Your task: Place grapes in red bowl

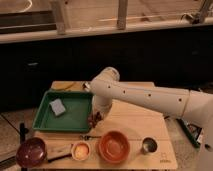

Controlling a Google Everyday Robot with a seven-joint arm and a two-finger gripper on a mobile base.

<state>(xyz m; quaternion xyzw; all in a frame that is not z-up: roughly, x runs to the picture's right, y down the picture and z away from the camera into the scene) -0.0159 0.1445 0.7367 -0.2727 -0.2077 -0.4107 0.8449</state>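
The grapes [92, 120], a small dark reddish cluster, hang at the tip of my gripper [94, 118], just past the right front corner of the green tray [74, 114]. The gripper is shut on the grapes and holds them a little above the wooden table [142, 125]. The red bowl [114, 147], wide and orange-red with a lighter inside, sits at the table's front edge, below and to the right of the gripper. My white arm reaches in from the right and hides the table behind it.
A grey-blue sponge [57, 106] lies in the tray. A dark maroon bowl [31, 151] sits front left, a small orange cup [81, 149] just left of the red bowl, a metal cup [148, 145] to its right. A dark utensil [89, 136] lies before the tray.
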